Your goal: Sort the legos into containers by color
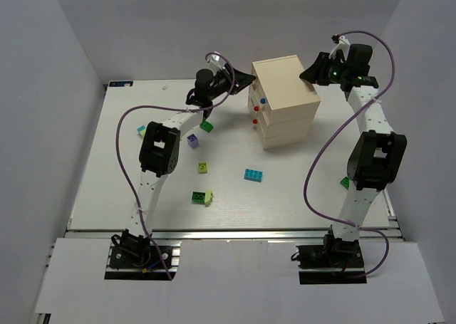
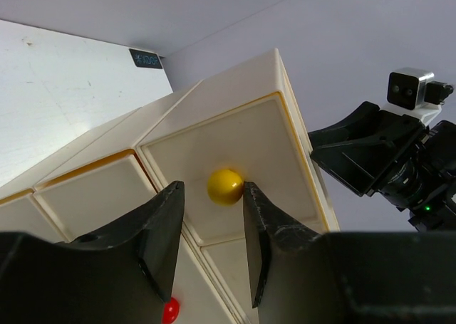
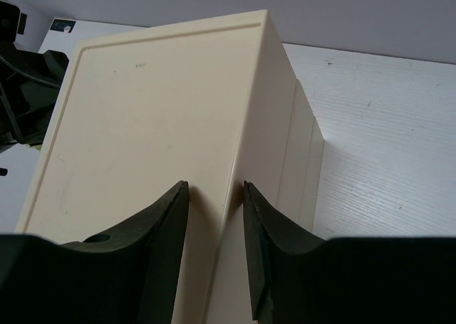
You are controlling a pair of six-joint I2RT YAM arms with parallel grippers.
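Note:
The cream three-tier chest stands at the back of the table with its drawers shut. My left gripper is at the top drawer's front. In the left wrist view it stands open around the yellow knob; the right finger touches the knob and the left finger stands apart from it. My right gripper sits open astride the chest's top rear edge, its tips against the chest. Loose legos lie on the table: green, purple, yellow-green, blue, and a green and yellow-green pair.
Another yellow-green brick lies by the left arm's elbow, and a green one peeks out beside the right arm. The top tier also shows a blue knob, and the lower drawers show red knobs. White walls enclose the table on three sides.

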